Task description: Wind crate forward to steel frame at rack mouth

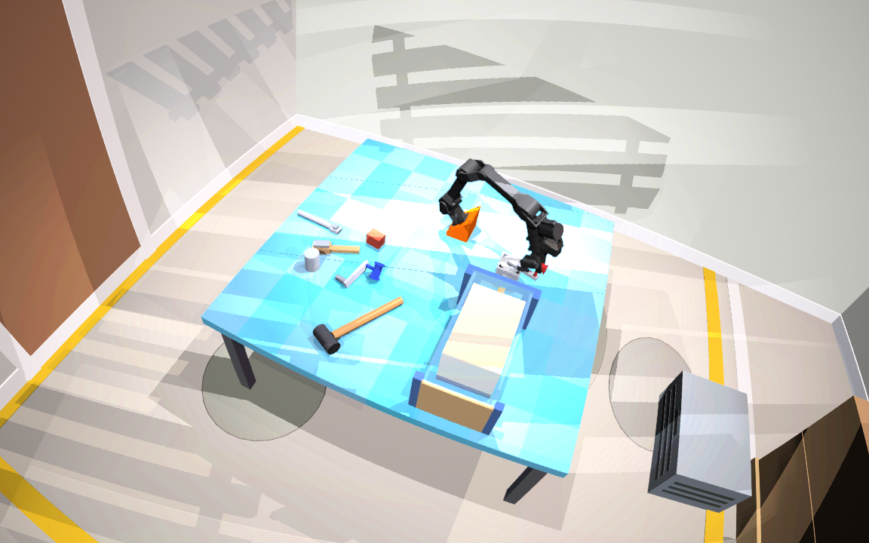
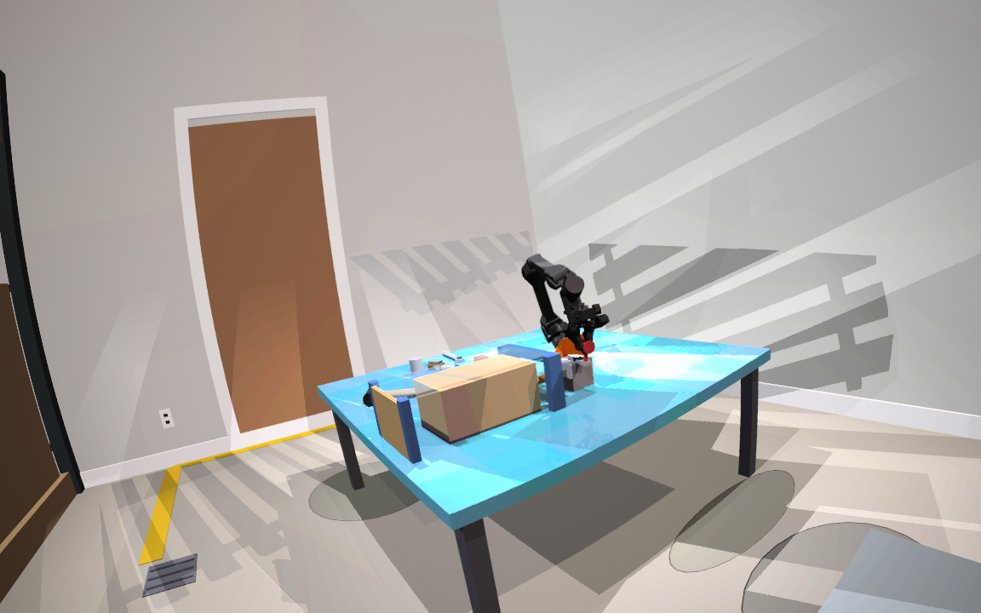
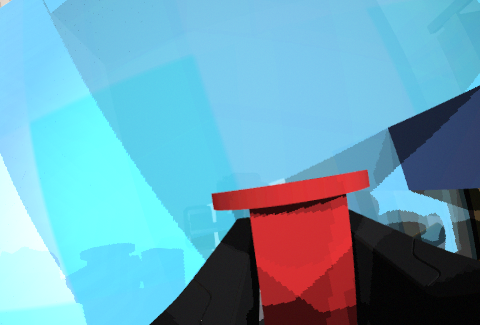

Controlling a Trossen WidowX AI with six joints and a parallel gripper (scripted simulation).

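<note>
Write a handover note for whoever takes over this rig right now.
Gripper: shut on the red round-topped winch handle.
Places: handle at the grey box-shaped winch; tan rectangular crate behind the blue steel mouth frame.
Done: handle found and gripped; crate looks flat. Key seating: cannot tell.
Left: crate seems short of the frame, so wind it up flat, release, move away.

Looks like a workshop, with mallet [image 1: 327, 338], hammer [image 1: 337, 248] and wrench [image 1: 318, 221] lying on a bench [image 1: 275, 317] [image 2: 631, 426], and yellow lines [image 1: 188, 219] [image 2: 163, 503] marked along the floor [image 1: 127, 405] [image 2: 250, 533]
</note>
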